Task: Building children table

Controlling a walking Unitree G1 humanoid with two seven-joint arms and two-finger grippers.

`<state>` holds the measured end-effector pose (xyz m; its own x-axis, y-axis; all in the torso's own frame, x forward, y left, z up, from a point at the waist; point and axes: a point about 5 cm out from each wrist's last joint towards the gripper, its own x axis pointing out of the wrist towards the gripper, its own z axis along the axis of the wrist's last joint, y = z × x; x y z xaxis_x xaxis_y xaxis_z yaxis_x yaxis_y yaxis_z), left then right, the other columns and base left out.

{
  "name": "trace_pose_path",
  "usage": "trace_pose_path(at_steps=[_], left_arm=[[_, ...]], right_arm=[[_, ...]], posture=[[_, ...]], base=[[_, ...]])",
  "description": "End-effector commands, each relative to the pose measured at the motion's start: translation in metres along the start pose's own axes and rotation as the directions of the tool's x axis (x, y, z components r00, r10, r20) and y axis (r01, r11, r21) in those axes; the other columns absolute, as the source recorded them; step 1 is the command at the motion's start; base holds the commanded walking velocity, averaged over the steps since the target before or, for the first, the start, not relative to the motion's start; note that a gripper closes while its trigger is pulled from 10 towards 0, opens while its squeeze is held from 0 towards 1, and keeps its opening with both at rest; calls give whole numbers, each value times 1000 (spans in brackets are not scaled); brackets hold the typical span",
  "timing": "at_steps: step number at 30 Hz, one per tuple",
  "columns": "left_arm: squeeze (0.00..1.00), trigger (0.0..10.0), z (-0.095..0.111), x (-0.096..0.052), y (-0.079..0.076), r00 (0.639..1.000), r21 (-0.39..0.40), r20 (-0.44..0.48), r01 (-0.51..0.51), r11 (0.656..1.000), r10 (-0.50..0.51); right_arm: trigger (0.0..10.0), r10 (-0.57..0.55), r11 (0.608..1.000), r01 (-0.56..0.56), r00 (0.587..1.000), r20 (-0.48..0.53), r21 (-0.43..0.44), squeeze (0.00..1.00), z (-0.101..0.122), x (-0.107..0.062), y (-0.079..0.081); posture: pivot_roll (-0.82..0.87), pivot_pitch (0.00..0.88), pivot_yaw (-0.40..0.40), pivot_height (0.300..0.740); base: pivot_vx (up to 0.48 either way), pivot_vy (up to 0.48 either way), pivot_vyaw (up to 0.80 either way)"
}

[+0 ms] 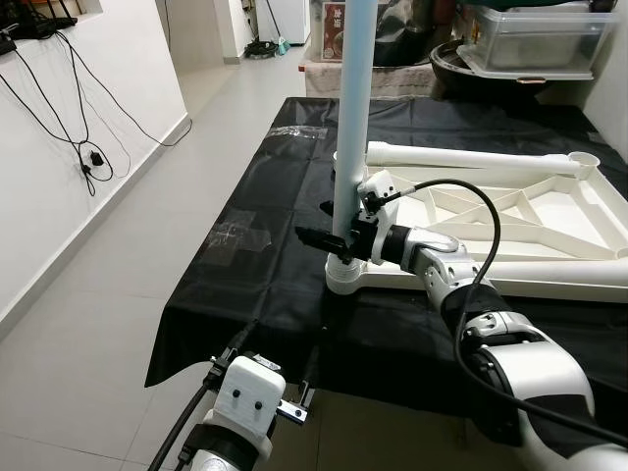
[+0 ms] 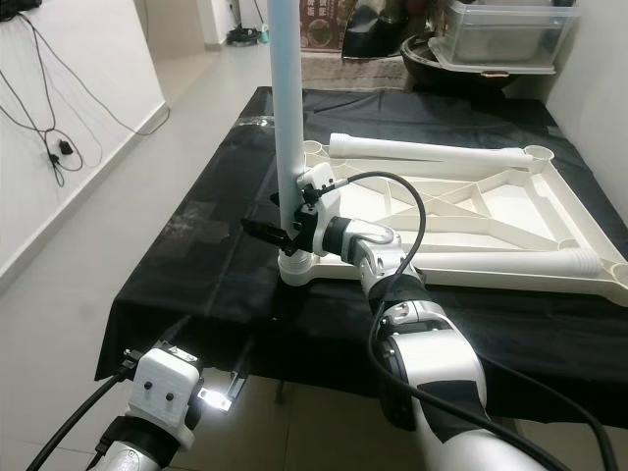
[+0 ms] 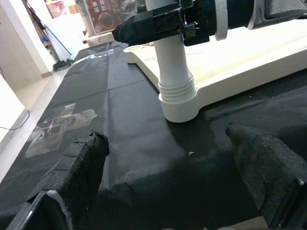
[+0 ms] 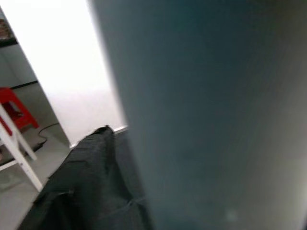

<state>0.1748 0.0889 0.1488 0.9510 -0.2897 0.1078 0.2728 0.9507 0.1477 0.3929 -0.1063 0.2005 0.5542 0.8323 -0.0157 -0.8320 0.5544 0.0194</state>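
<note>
A white children's tabletop (image 1: 579,221) lies upside down on a black cloth (image 1: 245,294). A pale blue leg (image 1: 353,98) stands upright in its near-left corner socket (image 1: 348,280). My right gripper (image 1: 334,234) is open around this leg just above the socket; the leg looms close in the right wrist view (image 4: 216,115). Two more legs lie across the tabletop, one at the far side (image 1: 471,157) and one at the near side (image 1: 559,272). My left gripper (image 3: 175,163) hangs open at the cloth's front edge, short of the socket (image 3: 177,103), with nothing between its fingers (image 3: 81,167).
Clear tape patches (image 1: 240,235) stick to the cloth left of the socket. A white wall with hanging cables (image 1: 88,157) runs along the left, with tiled floor (image 1: 118,294) beside it. A plastic bin (image 1: 535,34) and clutter stand at the back right.
</note>
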Motion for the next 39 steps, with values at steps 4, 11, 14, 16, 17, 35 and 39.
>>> trace_pose_path(at_steps=[4,11,14,16,17,35,39], left_arm=[[0,10000,-1,-1,-3,1000,-1,-7,9,1000,-9],[0,10000,-1,0,-2,1000,5,-7,4,1000,-4],[0,10000,-1,1,1,1000,13,-5,-4,1000,4],[0,10000,-1,1,2,1000,16,-5,-6,1000,6],[0,10000,-1,1,2,1000,16,-5,-6,1000,6],[0,10000,-3,7,7,1000,31,-1,-11,999,11],[0,10000,-2,6,6,1000,32,0,-12,999,12]], right_arm=[[0,32,999,-32,999,9,-5,0,-1,11,10],[0,31,999,-31,999,11,-8,0,-6,11,12],[0,-64,998,65,997,30,-28,0,-10,13,11],[0,-108,994,109,993,42,-28,0,-12,13,11],[0,-108,994,109,993,42,-28,0,-12,13,11],[0,-936,351,937,350,-30,-4,0,-45,-13,21],[0,-950,273,956,285,-127,102,0,-53,5,37]], posture=[[84,67,-8,740],[86,70,-7,740],[84,71,-7,740],[83,70,-5,740],[83,70,-5,740],[62,63,12,740],[70,65,6,740]], base=[[0,0,0],[0,0,0],[0,0,0],[0,0,0],[0,0,0],[0,0,0],[0,0,0]])
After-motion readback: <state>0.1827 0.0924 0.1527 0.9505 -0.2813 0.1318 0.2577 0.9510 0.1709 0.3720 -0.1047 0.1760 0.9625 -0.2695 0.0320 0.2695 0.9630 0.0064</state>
